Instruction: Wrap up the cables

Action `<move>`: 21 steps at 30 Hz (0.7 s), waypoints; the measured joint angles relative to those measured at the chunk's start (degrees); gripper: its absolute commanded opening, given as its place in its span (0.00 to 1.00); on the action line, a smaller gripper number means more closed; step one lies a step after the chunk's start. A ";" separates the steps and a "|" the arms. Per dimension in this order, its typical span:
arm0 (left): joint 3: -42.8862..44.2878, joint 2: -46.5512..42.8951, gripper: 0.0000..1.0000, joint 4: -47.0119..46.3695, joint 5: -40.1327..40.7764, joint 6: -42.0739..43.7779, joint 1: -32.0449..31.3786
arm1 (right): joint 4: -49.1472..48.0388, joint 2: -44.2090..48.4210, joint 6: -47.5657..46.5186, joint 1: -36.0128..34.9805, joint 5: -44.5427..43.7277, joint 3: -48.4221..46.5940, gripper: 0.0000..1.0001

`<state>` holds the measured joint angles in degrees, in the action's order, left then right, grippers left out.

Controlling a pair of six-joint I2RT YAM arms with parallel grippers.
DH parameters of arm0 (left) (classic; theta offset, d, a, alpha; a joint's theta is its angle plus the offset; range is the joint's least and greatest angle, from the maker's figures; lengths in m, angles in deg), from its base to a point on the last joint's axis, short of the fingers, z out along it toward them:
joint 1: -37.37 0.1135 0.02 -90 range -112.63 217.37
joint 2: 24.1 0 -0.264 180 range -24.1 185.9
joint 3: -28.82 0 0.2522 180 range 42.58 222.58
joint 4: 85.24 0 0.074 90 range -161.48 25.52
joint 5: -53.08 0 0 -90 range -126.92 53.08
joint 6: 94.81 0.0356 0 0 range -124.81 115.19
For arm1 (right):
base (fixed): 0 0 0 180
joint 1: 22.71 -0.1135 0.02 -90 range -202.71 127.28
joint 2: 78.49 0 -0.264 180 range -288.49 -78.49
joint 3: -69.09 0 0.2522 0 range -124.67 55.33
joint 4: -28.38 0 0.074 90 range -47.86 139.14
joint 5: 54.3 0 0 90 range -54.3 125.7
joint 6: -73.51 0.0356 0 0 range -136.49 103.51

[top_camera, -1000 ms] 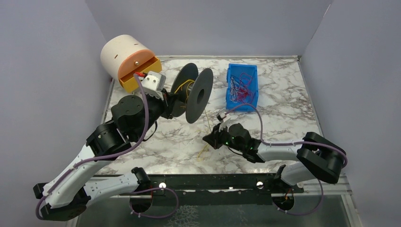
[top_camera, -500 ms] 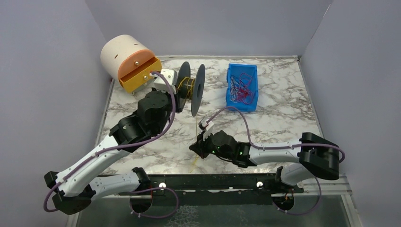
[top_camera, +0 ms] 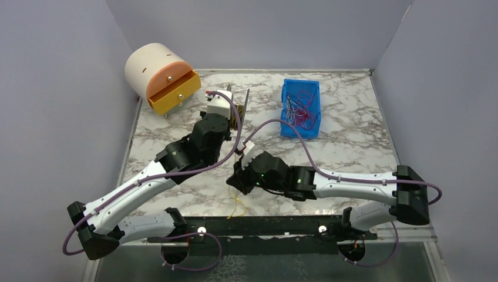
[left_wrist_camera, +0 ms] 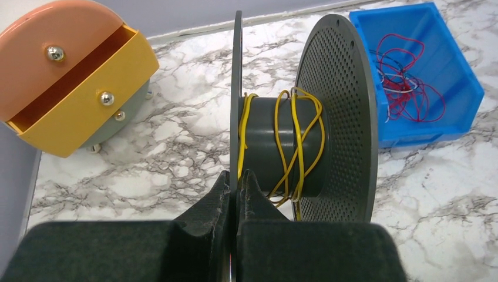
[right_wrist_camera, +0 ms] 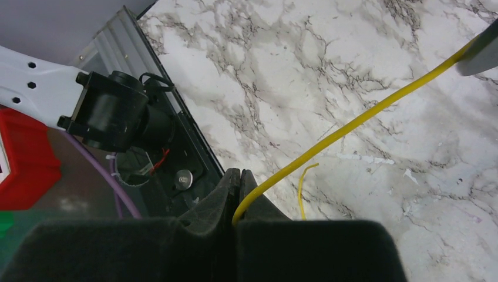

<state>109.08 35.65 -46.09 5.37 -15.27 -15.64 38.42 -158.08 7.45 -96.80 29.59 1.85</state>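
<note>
A dark grey spool (left_wrist_camera: pixel 276 141) with two round flanges carries a few loose turns of yellow cable (left_wrist_camera: pixel 299 135). My left gripper (left_wrist_camera: pixel 237 179) is shut on the spool's thin left flange (left_wrist_camera: pixel 237 88). In the top view the spool (top_camera: pixel 243 106) stands edge-on at the tip of my left gripper (top_camera: pixel 234 114). My right gripper (right_wrist_camera: pixel 239 176) is shut on the yellow cable (right_wrist_camera: pixel 352 124), which runs taut up and right toward the spool. In the top view the right gripper (top_camera: pixel 236 183) is near the table's front, with the cable's loose tail (top_camera: pixel 237 204) below it.
A cream cylinder with an open yellow drawer (top_camera: pixel 170 91) stands at the back left. A blue bin (top_camera: pixel 300 108) holding red cables sits at the back right. The black front rail (top_camera: pixel 264 226) and the left arm's base lie close under the right gripper.
My left arm has turned the spool edge-on to the top camera. My right gripper has moved left and nearer the front edge, drawing the yellow cable with it.
</note>
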 measured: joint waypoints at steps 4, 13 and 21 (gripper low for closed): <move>-1.18 0.74 0.00 0.63 0.24 0.55 0.00 | 7.85 1.09 -0.26 0.00 -0.31 -3.82 0.01; -2.49 2.78 0.00 3.34 -0.68 1.57 -0.35 | 24.24 2.25 -4.48 0.02 -9.11 -12.46 0.01; -4.83 2.60 0.00 4.48 -1.84 2.84 -0.39 | 31.52 2.25 -10.97 -0.09 -18.99 -16.79 0.01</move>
<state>104.25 38.25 -41.61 3.53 -12.43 -16.04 69.93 -155.83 -3.52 -96.89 10.59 -14.93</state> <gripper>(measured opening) 0.026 0.023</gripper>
